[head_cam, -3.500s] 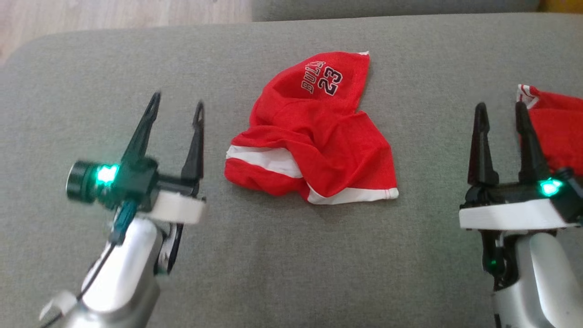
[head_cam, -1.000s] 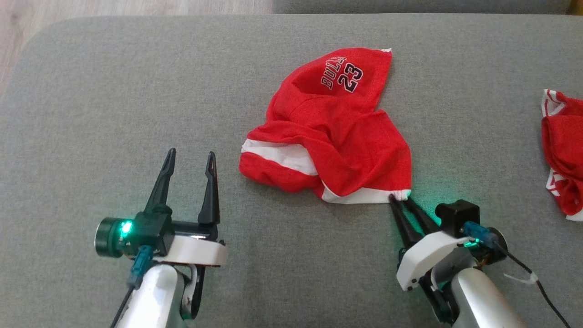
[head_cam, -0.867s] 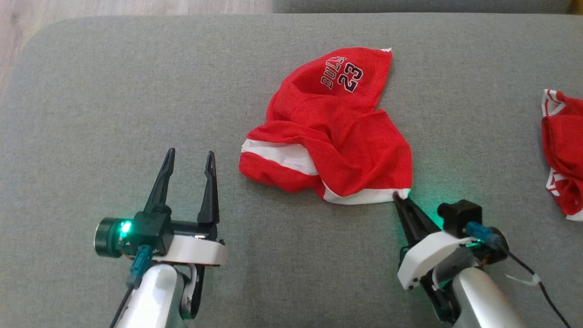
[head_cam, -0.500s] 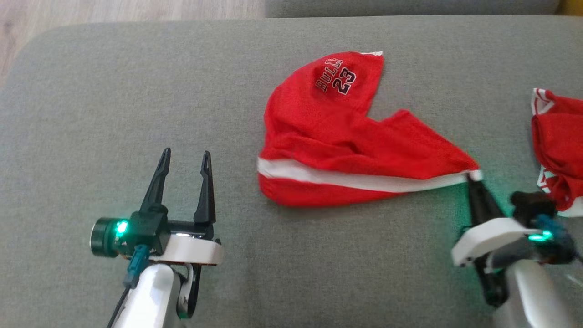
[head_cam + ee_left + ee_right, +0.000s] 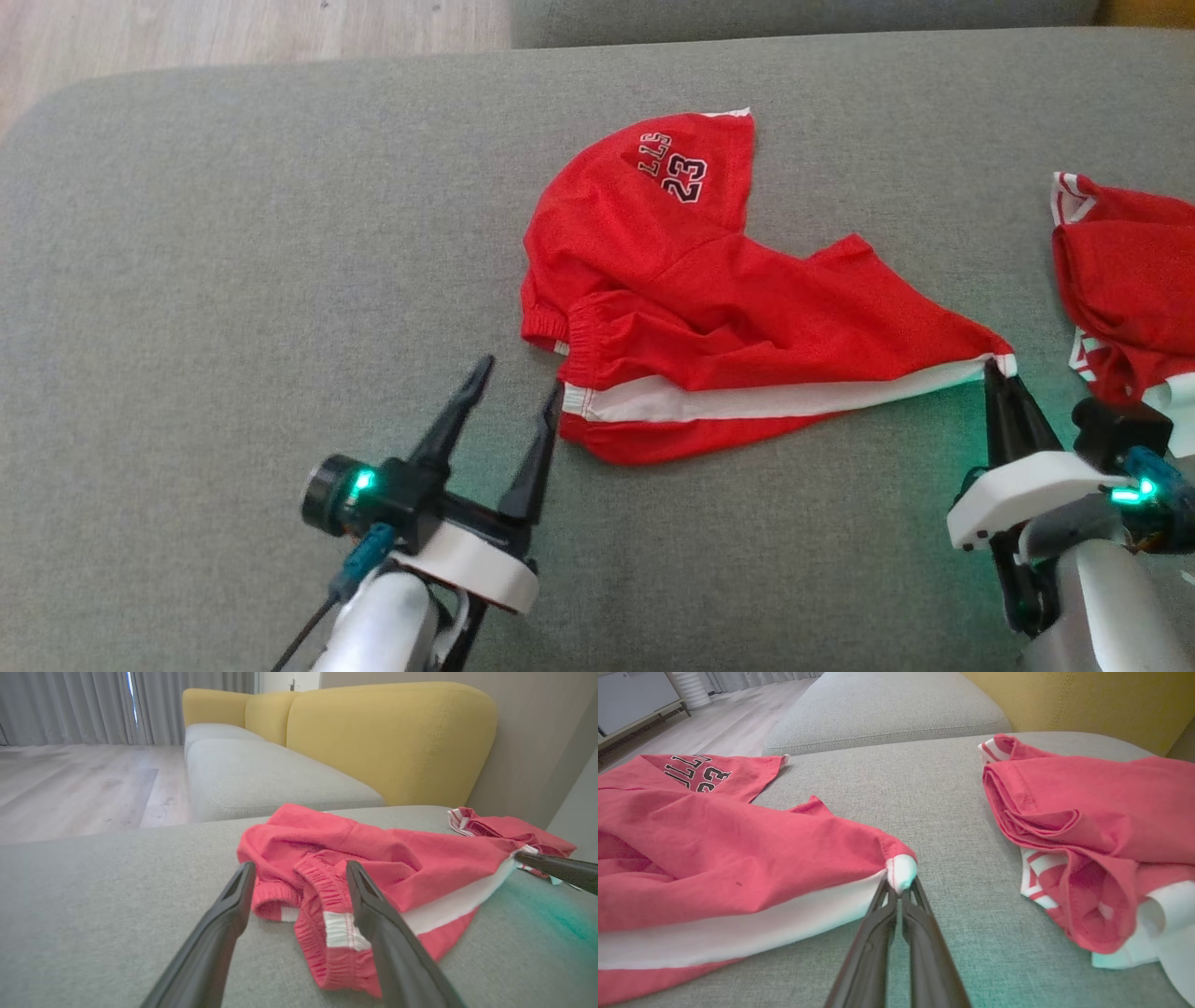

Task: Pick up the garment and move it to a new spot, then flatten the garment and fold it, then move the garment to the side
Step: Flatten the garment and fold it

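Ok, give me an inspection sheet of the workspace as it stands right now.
Surface: grey fabric cushion, flat.
Job's things: red shorts, crumpled, white-striped side stretched toward the right.
Clutter: second red garment, bunched at the right edge.
Pincers: left pincer open at the waistband end; right pincer shut on the shorts' white hem corner.
Cables: dark cable along the left forearm.
Surroundings: wooden floor, yellow sofa back, grey curtains.
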